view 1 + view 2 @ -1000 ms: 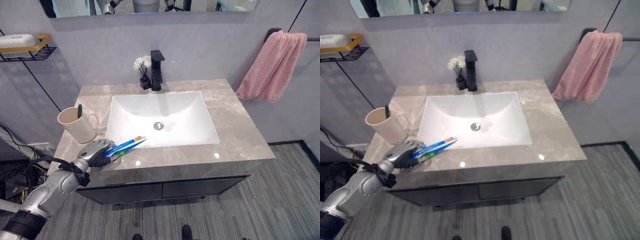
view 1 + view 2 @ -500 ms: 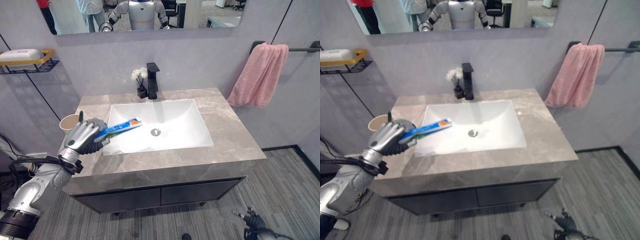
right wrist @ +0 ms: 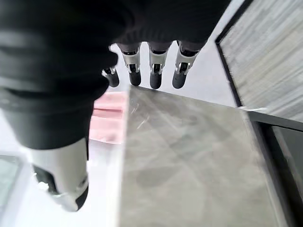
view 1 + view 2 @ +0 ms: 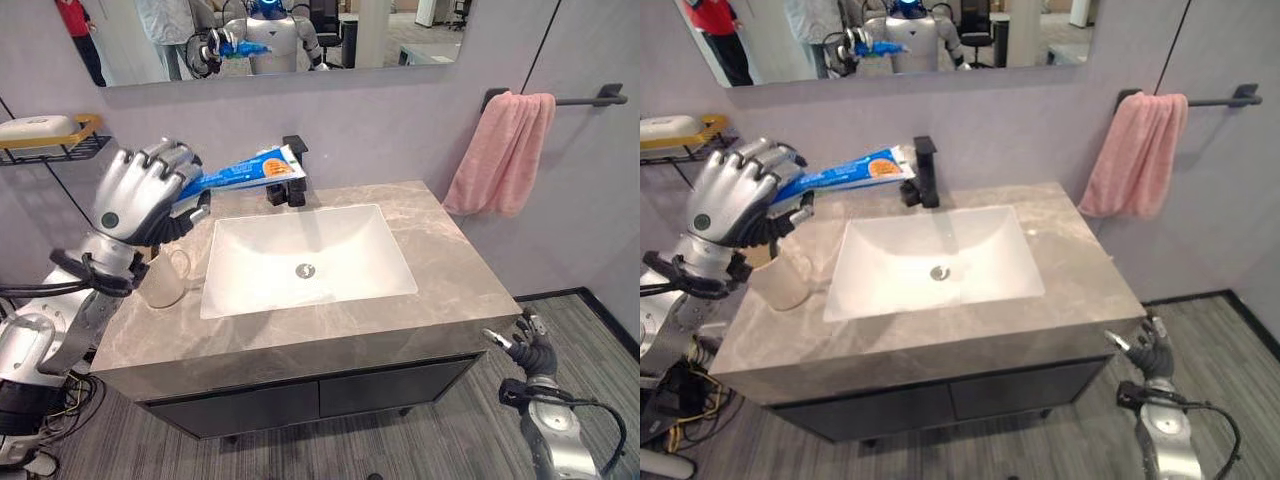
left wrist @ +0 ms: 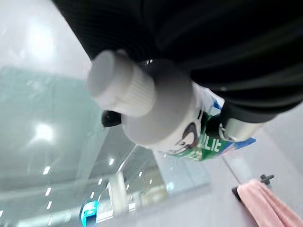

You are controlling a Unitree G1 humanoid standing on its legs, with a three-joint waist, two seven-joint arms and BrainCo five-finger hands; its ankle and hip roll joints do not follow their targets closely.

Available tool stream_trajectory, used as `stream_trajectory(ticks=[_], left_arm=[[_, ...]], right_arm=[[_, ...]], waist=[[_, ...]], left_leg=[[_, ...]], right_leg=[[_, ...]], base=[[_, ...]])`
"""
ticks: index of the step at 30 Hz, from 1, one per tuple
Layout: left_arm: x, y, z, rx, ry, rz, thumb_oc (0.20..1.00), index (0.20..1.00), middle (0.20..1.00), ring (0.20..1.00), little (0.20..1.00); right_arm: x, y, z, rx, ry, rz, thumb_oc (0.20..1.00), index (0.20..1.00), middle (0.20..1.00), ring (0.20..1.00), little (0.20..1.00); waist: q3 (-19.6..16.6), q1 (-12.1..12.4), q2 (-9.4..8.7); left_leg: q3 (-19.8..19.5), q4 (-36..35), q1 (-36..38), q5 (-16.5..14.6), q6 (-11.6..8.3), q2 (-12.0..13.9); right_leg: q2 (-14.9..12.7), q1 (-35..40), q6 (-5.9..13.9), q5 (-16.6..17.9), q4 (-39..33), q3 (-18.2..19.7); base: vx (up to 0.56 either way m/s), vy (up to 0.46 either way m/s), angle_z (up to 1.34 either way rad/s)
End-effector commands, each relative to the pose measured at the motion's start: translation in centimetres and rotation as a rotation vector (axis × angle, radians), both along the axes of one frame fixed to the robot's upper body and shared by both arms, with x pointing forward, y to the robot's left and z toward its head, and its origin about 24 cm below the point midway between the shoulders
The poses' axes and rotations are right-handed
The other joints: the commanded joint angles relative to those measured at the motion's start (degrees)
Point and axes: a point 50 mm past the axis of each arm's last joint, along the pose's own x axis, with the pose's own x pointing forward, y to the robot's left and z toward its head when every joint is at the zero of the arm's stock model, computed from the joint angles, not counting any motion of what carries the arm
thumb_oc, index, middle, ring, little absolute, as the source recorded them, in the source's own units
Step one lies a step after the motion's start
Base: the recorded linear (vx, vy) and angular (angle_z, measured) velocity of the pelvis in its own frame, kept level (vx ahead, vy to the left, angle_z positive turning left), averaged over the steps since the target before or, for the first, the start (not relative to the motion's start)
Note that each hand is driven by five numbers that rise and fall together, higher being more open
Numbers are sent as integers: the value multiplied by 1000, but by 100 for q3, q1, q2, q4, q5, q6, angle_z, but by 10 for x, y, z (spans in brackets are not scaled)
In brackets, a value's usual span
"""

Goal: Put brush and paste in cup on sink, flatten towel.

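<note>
Blue-and-white plastic toothpaste tube (image 4: 240, 170): clenched in left hand (image 4: 140, 195), raised above cream ceramic mug (image 4: 165, 277) at counter's 9 o'clock, likely for the right hand to reach its cap. Right hand (image 4: 528, 345): relaxed, empty, 4 o'clock. Pink terry towel (image 4: 497, 155): bunched on rail, 2 o'clock.

The sink (image 4: 305, 262) is set in the middle of the tabletop (image 4: 455, 270); the faucet (image 4: 296, 172) stands at the back edge behind it, with a small vase of flowers (image 4: 272, 192) just to its left; the cup (image 4: 165, 278) stands on the left side of the tabletop, beside the sink; the left hand (image 4: 140, 195) is above the cup, holding the toothpaste tube (image 4: 245, 170) over the tabletop's back left part; the towel (image 4: 495, 152) hangs on a wall rail right of the tabletop; a wall shelf (image 4: 50, 140) is off its left; the mirror (image 4: 270, 35) is on the wall behind; the right hand (image 4: 525, 345) is low, before the front right corner.
</note>
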Motion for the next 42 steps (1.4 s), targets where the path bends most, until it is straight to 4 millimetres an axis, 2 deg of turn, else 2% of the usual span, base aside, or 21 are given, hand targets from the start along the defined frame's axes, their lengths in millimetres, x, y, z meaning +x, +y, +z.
stream_trajectory(ticks=[1, 2, 3, 4, 7, 8, 9, 10, 14, 15, 16, 17, 18, 23, 25, 33, 34, 42], left_arm=[[-1, 0, 51, 17, -224, -9, 200, 200, 200, 200, 200], [-1, -8, 54, 18, -244, -47, 200, 200, 200, 200, 200], [0, -12, 58, 17, -255, -65, 200, 200, 200, 200, 200], [0, -12, 58, 17, -256, -66, 200, 200, 200, 200, 200], [4, -24, 60, -20, -266, -123, 200, 200, 200, 200, 200], [5, -24, 61, -18, -269, -121, 200, 200, 200, 200, 200], [6, -29, 63, -36, -281, -148, 200, 200, 200, 200, 200], [6, -31, 65, -44, -291, -154, 200, 200, 200, 200, 200], [7, -38, 70, -70, -334, -186, 200, 200, 200, 200, 200], [6, -42, 73, -79, -356, -209, 200, 200, 200, 200, 200], [5, -45, 75, -80, -369, -225, 200, 200, 200, 200, 200], [5, -45, 75, -78, -371, -225, 200, 200, 200, 200, 200], [5, -50, 76, -85, -384, -250, 200, 200, 200, 200, 200], [5, -57, 78, -93, -408, -285, 200, 200, 200, 200, 200], [6, -62, 81, -90, -424, -309, 200, 200, 200, 200, 200], [8, -79, 85, -121, -425, -391, 200, 200, 200, 200, 200], [10, -82, 85, -118, -418, -400, 200, 200, 200, 200, 200], [14, -82, 73, -137, -362, -408, 200, 200, 200, 200, 200]], right_arm=[[43, 16, 77, -146, -336, 165, 1000, 1000, 1000, 1000, 1000], [52, 30, 95, -130, -425, 223, 1000, 1000, 1000, 1000, 1000], [58, 38, 103, -91, -473, 262, 1000, 1000, 1000, 1000, 1000], [58, 38, 103, -90, -474, 262, 1000, 1000, 1000, 1000, 1000], [81, 79, 124, 124, -614, 406, 1000, 1000, 1000, 1000, 1000], [82, 79, 125, 131, -618, 410, 1000, 1000, 1000, 1000, 1000], [92, 100, 136, 262, -684, 459, 1000, 1000, 1000, 1000, 1000], [96, 110, 143, 329, -720, 490, 1000, 1000, 1000, 1000, 1000], [107, 155, 169, 584, -839, 623, 1000, 1000, 1000, 1000, 1000], [108, 175, 183, 637, -876, 695, 1000, 1000, 1000, 1000, 1000], [108, 184, 190, 672, -899, 725, 1000, 1000, 1000, 1000, 1000], [108, 184, 191, 674, -901, 726, 1000, 1000, 1000, 1000, 1000], [107, 201, 202, 728, -931, 788, 1000, 1000, 1000, 1000, 1000], [106, 224, 217, 827, -961, 856, 1000, 1000, 1000, 1000, 1000], [107, 234, 229, 842, -977, 901, 1000, 1000, 1000, 1000, 1000], [109, 251, 255, 863, -1019, 958, 1000, 1000, 1000, 1000, 1000], [108, 252, 264, 863, -1047, 973, 1000, 1000, 1000, 1000, 1000], [98, 257, 286, 879, -1143, 991, 1000, 1000, 1000, 1000, 1000]], waist=[[-316, -50, -137], [-325, -30, -134], [-320, -13, -136], [-316, -12, -139], [-333, 95, -136], [-316, 87, -148], [-324, 159, -132], [-310, 189, -129], [-287, 304, -131], [-286, 357, -124], [-278, 377, -120], [-269, 373, -128], [-272, 413, -116], [-268, 464, -131], [-269, 505, -144], [-255, 577, -187], [-254, 590, -203], [-264, 635, -263]], left_leg=[[-236, 52, -100, -51, -184, 216], [-255, 52, -109, -36, -190, 221], [-266, 52, -121, -26, -194, 224], [-268, 52, -123, -26, -194, 224], [-280, 52, -144, 2, -203, 224], [-276, 52, -146, 2, -204, 224], [-284, 52, -153, 18, -205, 228], [-282, 52, -161, 26, -208, 230], [-274, 52, -193, 58, -219, 244], [-276, 52, -206, 72, -223, 244], [-278, 52, -213, 77, -223, 243], [-277, 52, -214, 77, -223, 243], [-287, 52, -226, 87, -223, 238], [-306, 52, -240, 95, -224, 237], [-324, 52, -246, 95, -227, 228], [-375, 52, -283, 96, -218, 216], [-389, 52, -283, 95, -210, 211], [-383, 52, -271, 75, -178, 191]], right_leg=[[-482, 201, 333, -28, 43, -356], [-483, 204, 327, -29, 43, -362], [-484, 202, 322, -28, 43, -369], [-484, 202, 322, -28, 43, -371], [-481, 193, 311, -19, 42, -405], [-480, 189, 310, -18, 42, -400], [-483, 182, 297, -9, 42, -403], [-485, 173, 294, -3, 42, -406], [-482, 149, 274, 8, 42, -413], [-476, 139, 265, 12, 42, -415], [-476, 135, 260, 15, 42, -413], [-476, 134, 260, 16, 42, -411], [-481, 134, 256, 16, 42, -417], [-485, 138, 249, 7, 42, -456], [-490, 154, 247, 9, 42, -472], [-503, 165, 240, -7, 42, -517], [-501, 170, 238, -11, 42, -521], [-497, 175, 242, -19, 42, -531]], base=[[0, 0, 0], [0, 0, 0], [0, 0, 0], [0, 0, 0], [0, 0, 0], [-26, -10, 3], [-23, -7, 6], [-29, -9, 12], [-9, -12, 9], [-7, -12, 5], [-4, -7, 5], [3, 3, 6], [2, 2, 5], [0, 0, 0], [0, 0, 0], [5, 3, 5], [16, 9, 10], [2, 1, 1]])
